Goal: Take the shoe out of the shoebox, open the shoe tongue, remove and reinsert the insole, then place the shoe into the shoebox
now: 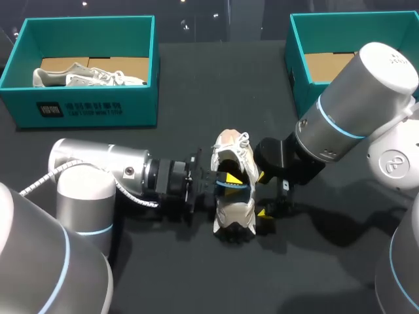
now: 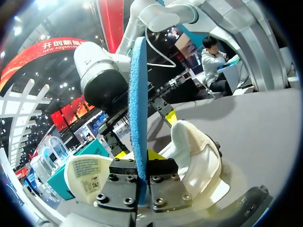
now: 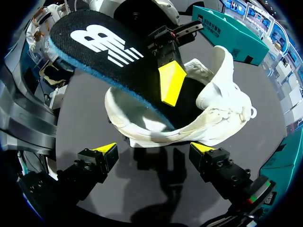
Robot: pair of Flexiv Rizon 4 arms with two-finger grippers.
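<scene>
A dark, matte table [image 1: 196, 78] is stretching across the whole scene, taking even light from above, its flat surface looking grey where the light is catching it, with soft shadows pooling near its middle.

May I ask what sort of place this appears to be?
Likely a robot shoe-handling bench: a teal shoebox on a dark table, the left claw holding an insole partly in a white shoe.

My right gripper [image 3: 155, 149] hangs over the dark table [image 3: 142, 201], its fingers spread wide with nothing between them. Just ahead lies the white shoe [image 3: 210, 118]. My left gripper [image 3: 169, 81] holds the black, blue-edged insole [image 3: 94, 47] — one end inside the shoe, the other raised above it.
</scene>
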